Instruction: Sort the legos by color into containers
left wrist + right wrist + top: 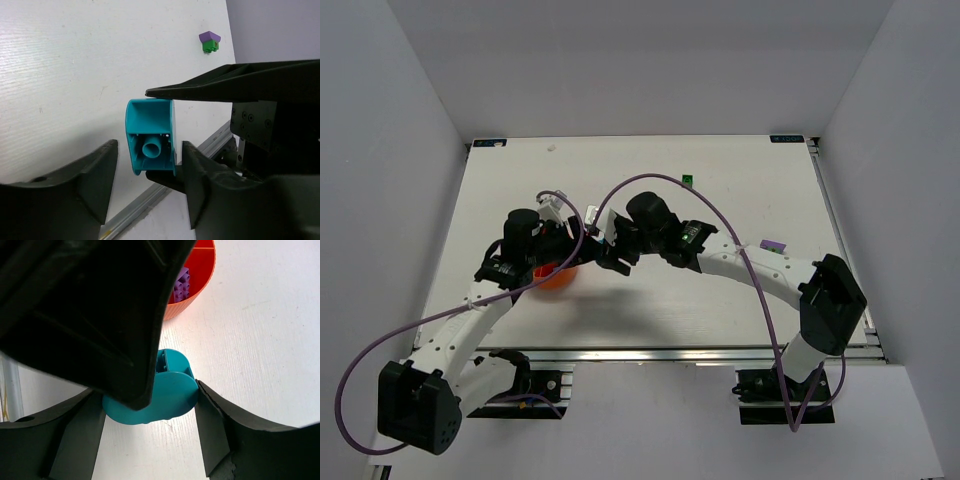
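A teal lego (150, 135) hangs above the table with my right gripper (147, 407) shut on it; both of its fingers press the brick's sides. My left gripper (150, 150) straddles the same brick. Its right finger (200, 180) is at the brick's face, and a narrow gap stays beside its left finger (95, 175). In the top view both grippers meet mid-table, left (582, 245) and right (612, 252), and hide the brick. An orange bowl (197, 287) with purple legos (181, 284) inside lies just beyond, also seen as the orange bowl (558, 278) under the left arm.
A purple brick stacked on a green one (210, 42) sits on the table near the edge. A green lego (687, 181) lies toward the back and a purple lego (773, 244) to the right. Purple cables loop over both arms.
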Available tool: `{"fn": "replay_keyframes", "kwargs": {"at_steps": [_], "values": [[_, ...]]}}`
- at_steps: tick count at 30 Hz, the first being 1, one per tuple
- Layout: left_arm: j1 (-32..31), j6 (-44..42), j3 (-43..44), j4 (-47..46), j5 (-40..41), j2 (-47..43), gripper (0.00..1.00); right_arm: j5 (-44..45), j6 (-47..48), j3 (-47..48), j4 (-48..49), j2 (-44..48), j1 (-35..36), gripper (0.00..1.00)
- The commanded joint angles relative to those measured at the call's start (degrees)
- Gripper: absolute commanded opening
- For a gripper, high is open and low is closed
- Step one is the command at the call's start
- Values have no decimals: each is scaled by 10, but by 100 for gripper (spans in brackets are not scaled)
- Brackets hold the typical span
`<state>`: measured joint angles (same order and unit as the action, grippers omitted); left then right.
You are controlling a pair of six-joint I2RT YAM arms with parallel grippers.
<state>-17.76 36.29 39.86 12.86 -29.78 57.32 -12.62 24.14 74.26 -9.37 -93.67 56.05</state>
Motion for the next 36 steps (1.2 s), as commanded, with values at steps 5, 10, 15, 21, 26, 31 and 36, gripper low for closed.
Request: {"fn": "replay_keyframes", "kwargs": {"at_steps": [5,10,15,21,26,31,36], "values": [[-1,6,10,-20,-24,8,37,-22,-18,11,22,27,3,0],[-1,-4,18,-1,-14,2,16,-32,-25,2,26,32,2,39],[5,-105,94,131,80,4,11,-25,-29,-18,32,51,-2,89],[5,-254,187,312,267,40,1,6,-3,-114,45,127,-41,89],[-3,-313,210,359,341,59,0,-21,-25,-185,61,197,-112,57],[-3,-379,182,345,317,32,0,-64,-49,-239,82,250,-202,0],[-3,-439,146,306,277,-13,0,-107,-70,-262,104,262,-256,0]]}}
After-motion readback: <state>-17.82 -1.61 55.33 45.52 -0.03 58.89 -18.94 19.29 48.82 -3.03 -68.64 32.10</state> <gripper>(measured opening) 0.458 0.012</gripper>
